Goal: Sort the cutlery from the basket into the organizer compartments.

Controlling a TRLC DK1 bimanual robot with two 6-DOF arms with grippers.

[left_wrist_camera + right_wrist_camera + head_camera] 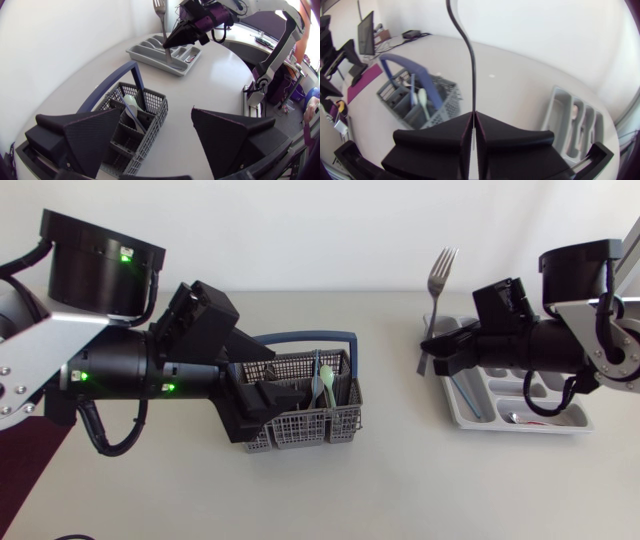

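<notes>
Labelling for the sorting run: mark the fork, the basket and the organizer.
fork [435, 302]: head view, on the handle below the tines.
basket [310, 430]: head view, on the grey front wall.
organizer [150, 60]: left wrist view, on its outer side wall.

We see the table [400, 490] under bright, even light from above. The basket [310, 430] and the organizer [560, 426] cast only faint, soft shadows. The fork [441, 268] gleams pale. On our left arm [120, 370] green lamps [127, 252] glow. In both wrist views straight edges bow towards the rim, and in the right one the basket looks smeared.
</notes>
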